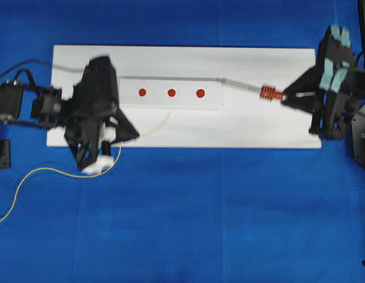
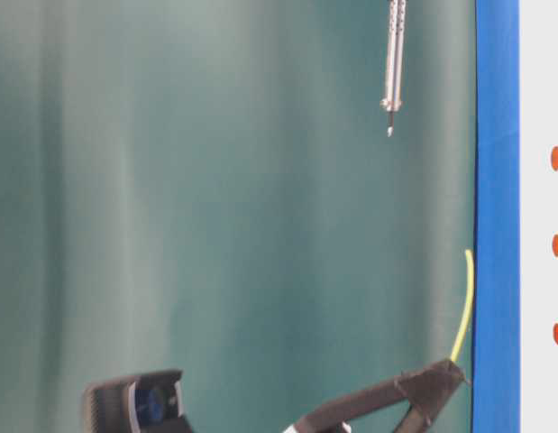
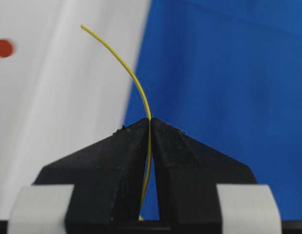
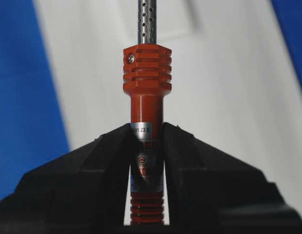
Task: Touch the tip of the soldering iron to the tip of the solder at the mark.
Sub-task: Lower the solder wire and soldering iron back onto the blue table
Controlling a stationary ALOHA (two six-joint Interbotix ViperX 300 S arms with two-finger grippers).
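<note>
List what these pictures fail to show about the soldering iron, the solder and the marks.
- Soldering iron: in the right wrist view the top edge cuts off its tip.
- Solder: overhead, the left gripper covers where it is pinched, and its free end shows only faintly over the white board.
- Red marks: the table-level view cannot show which one either tip aims at.

soldering iron (image 4: 147, 97): glossy red-orange ribbed body, looks plastic; perforated bright metal shaft; silvery printed band
solder (image 3: 133, 80): smooth, thin yellow-green wire
left pincer (image 3: 151, 127): matt black, grainy plastic fingers; white tape patches
right pincer (image 4: 147, 141): matt black plastic
board (image 1: 259, 124): matt white, smooth
worktop (image 1: 188, 218): blue cloth cover, matt
</note>
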